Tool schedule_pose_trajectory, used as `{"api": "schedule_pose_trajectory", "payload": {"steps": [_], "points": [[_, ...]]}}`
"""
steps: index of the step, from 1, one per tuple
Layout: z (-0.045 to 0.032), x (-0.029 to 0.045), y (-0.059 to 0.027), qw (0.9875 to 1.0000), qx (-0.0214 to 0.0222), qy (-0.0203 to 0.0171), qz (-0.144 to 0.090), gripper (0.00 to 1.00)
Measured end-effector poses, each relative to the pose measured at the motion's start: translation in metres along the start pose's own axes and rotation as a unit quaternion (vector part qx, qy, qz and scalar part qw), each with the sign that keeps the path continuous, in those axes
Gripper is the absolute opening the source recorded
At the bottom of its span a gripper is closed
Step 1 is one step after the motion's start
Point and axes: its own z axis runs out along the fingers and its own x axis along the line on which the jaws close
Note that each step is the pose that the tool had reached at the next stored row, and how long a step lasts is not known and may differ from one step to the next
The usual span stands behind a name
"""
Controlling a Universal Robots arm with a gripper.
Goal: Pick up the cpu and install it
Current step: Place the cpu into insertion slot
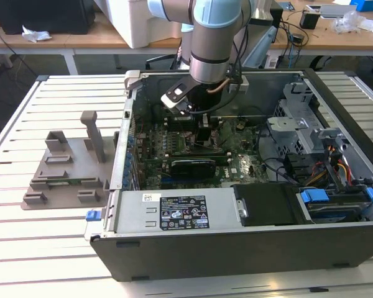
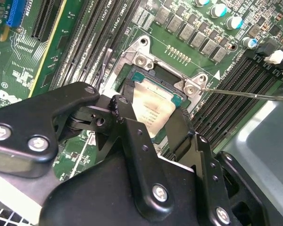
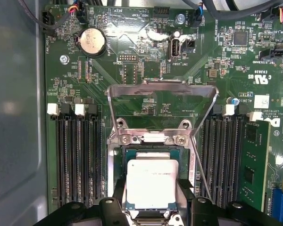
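Slatted table (image 1: 50,248) under open computer case (image 1: 236,256), cpu (image 3: 151,183) between jaws

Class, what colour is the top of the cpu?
The cpu top is silvery-white; best in the first wrist view.

Lab: slatted workbench (image 1: 37,248), cluttered desks (image 1: 105,38)

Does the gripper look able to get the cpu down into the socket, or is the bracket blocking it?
Probably yes: the gripper holds the cpu right at the socket, and the metal bracket stands swung up off it, leaving the way free.
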Motion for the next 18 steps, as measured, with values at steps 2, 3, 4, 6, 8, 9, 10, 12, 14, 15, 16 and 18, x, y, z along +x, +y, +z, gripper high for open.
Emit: {"api": "schedule_pose_trajectory", "payload": {"steps": [2, 3, 4, 6, 8, 9, 10, 12, 14, 15, 16, 18], "points": [[-0.0002, -0.0001, 0.0021, 1.0, 0.0003, 0.0, 0.0, 0.53], [-0.0002, -0.0001, 0.0032, 1.0, 0.0004, 0.0, 0.0, 0.53], [-0.0003, -0.0001, 0.0038, 1.0, 0.0006, 0.0001, 0.0, 0.53], [-0.0004, -0.0001, 0.0057, 1.0, 0.001, 0.0001, 0.0, 0.53], [-0.0005, -0.0001, 0.0073, 1.0, 0.0015, 0.0001, 0.0, 0.53], [-0.0005, -0.0002, 0.0079, 1.0, 0.0017, 0.0002, 0.0, 0.53], [-0.0005, -0.0007, 0.0083, 1.0, 0.0018, 0.0002, 0.0, 0.53], [-0.0005, -0.0014, 0.0085, 1.0, 0.002, 0.0004, 0.0, 0.53], [-0.0005, -0.0029, 0.0086, 1.0, 0.002, 0.0, 0.0, 0.53], [-0.0005, -0.003, 0.0087, 1.0, 0.002, 0.0002, 0.0, 0.53], [-0.0005, -0.0031, 0.0087, 1.0, 0.002, 0.0002, 0.0, 0.53], [-0.0005, -0.0031, 0.0088, 1.0, 0.002, 0.0002, 0.0, 0.53]]}}
